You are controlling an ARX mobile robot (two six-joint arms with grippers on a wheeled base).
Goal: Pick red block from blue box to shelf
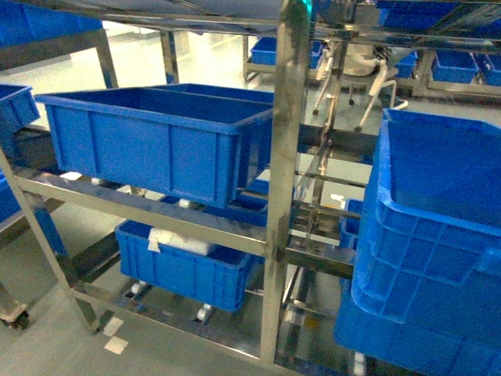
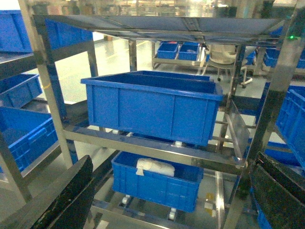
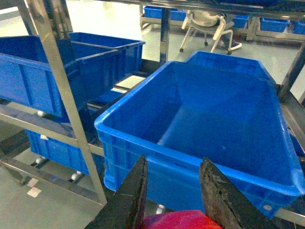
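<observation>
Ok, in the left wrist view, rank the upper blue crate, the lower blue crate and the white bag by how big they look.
1. Upper blue crate, on the middle rails of the shelf.
2. Lower blue crate; it is partly hidden by the rail, so the gap is unsure.
3. White bag inside the lower crate, clearly smallest.

Shelf [image 1: 286, 157]: shiny steel uprights and cross rails.
Middle rail: large blue crate [image 1: 153, 141] rested on it.
Lower level: smaller blue crate [image 1: 184, 262] holding a white bundle [image 1: 180, 241].
</observation>
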